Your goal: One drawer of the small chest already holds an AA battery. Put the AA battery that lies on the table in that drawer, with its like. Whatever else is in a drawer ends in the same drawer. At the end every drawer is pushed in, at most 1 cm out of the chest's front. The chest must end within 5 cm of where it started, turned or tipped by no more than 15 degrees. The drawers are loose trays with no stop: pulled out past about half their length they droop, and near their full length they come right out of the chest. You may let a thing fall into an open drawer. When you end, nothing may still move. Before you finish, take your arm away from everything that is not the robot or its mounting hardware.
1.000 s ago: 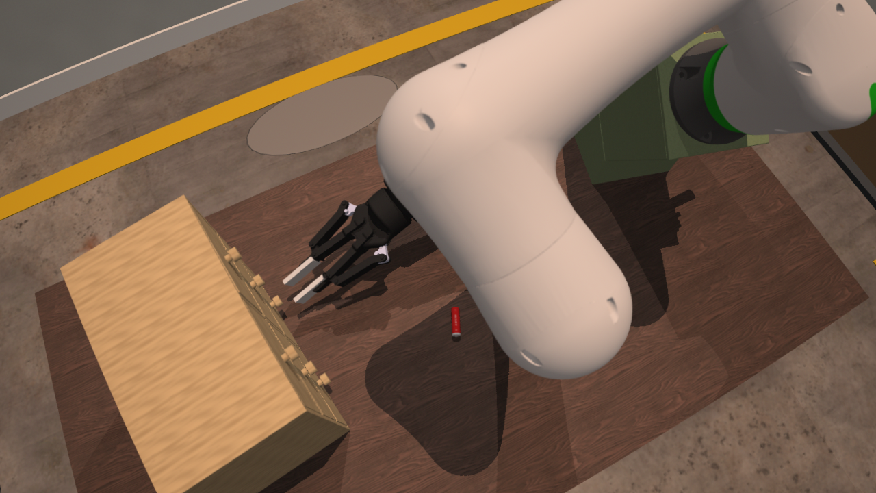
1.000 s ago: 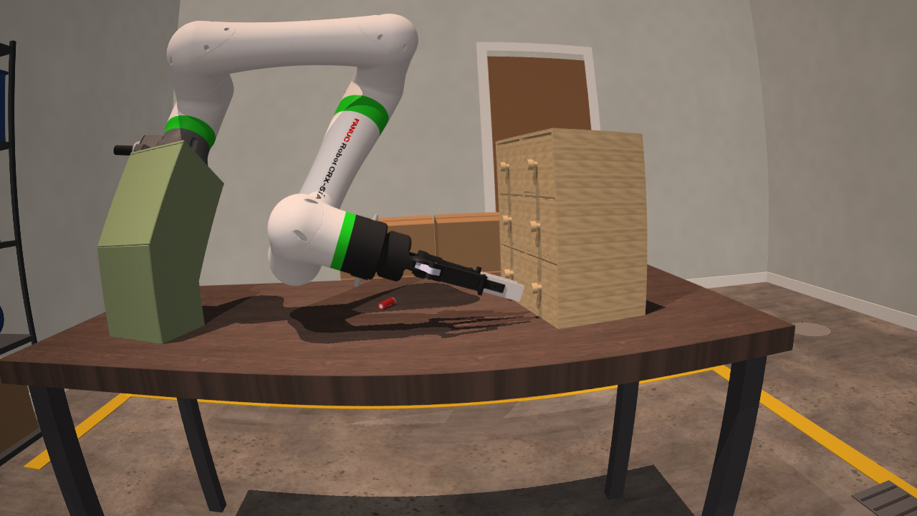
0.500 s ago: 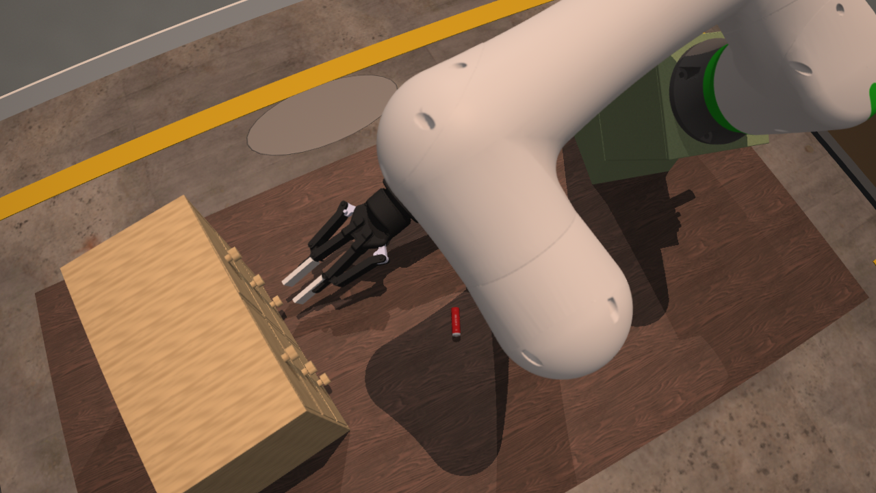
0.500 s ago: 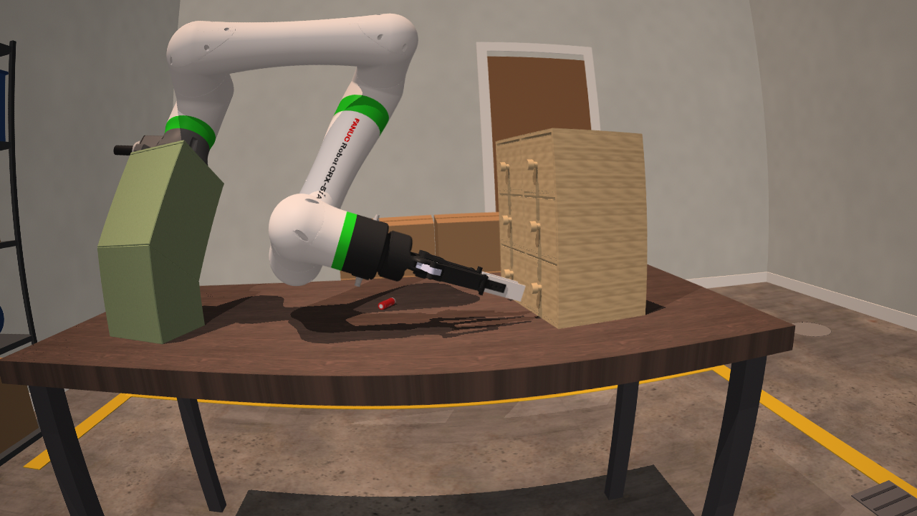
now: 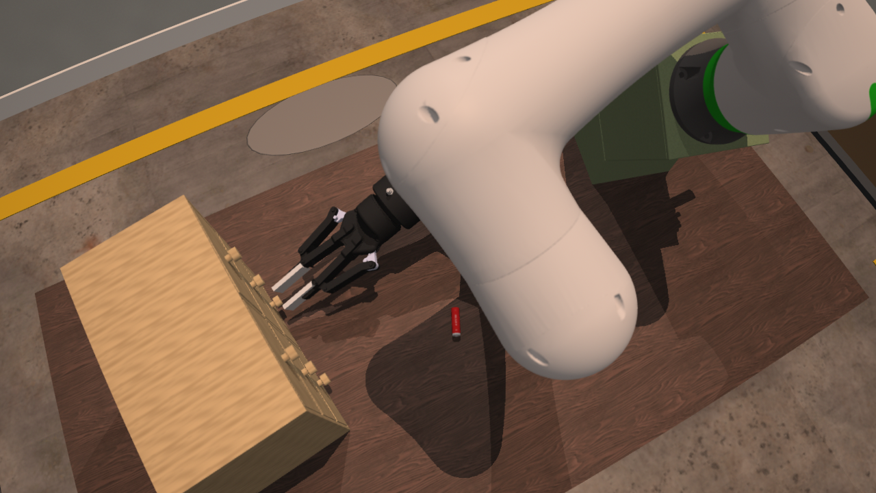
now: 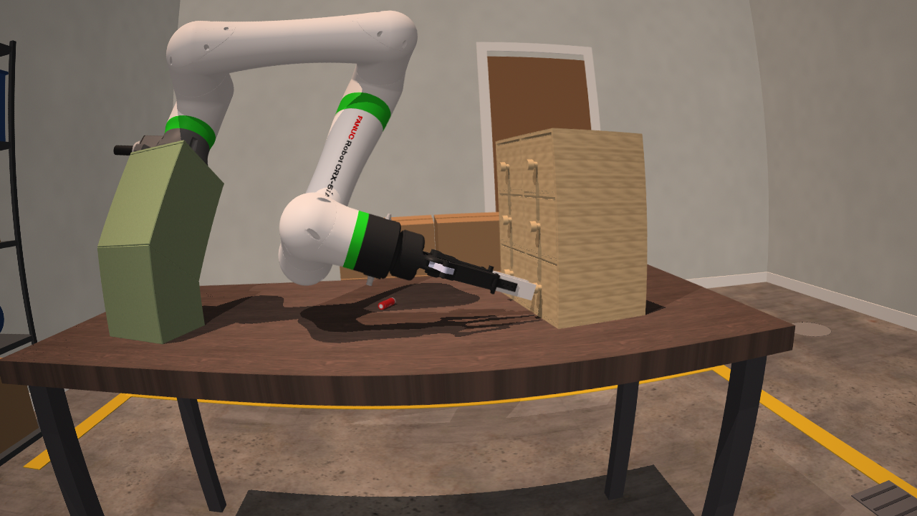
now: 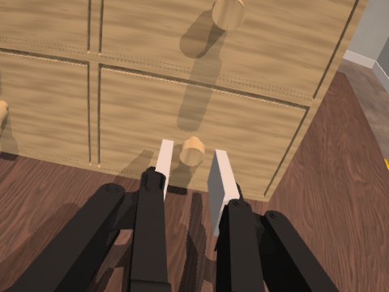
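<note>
The small wooden chest stands on the dark table with all drawers pushed in. My gripper is low at the chest's front, fingers a little apart. Its two pale fingertips stand on either side of the round knob of the bottom drawer that lies on the right in the wrist view, with a small gap on each side. The red AA battery lies on the table behind the gripper, under the arm. The drawers' contents are hidden.
The knob of the drawer above sits over the fingers. The olive pedestal of the arm stands at the table's other end. Cardboard boxes stand behind the table. The table's edge lies close beyond the chest's side.
</note>
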Available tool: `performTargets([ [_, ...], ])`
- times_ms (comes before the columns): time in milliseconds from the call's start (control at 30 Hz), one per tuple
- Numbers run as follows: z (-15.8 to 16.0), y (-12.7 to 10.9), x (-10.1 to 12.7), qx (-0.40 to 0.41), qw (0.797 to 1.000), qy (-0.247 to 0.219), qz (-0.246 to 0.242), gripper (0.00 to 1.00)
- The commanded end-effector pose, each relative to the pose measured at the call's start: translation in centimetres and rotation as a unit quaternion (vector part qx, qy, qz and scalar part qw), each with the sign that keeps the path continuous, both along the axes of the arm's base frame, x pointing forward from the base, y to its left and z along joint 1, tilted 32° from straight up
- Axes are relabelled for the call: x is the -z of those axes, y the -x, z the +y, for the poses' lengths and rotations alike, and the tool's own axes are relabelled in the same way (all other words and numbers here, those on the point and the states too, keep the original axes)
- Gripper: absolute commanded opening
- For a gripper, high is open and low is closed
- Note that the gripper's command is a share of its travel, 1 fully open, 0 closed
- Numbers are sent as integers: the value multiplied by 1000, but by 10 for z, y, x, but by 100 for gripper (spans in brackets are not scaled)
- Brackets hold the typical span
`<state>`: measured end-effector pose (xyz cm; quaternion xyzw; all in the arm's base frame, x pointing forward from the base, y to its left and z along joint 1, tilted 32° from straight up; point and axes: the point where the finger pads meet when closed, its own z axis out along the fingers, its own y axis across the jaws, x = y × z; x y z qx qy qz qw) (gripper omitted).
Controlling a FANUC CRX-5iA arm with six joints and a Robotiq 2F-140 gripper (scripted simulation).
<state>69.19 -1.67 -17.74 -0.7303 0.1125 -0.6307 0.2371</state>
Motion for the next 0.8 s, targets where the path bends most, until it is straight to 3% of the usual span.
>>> performTargets([
  [0, 0, -3, -1, 0, 1000, 0, 0, 20],
  [767, 0, -14, -3, 0, 1000, 0, 0, 20],
])
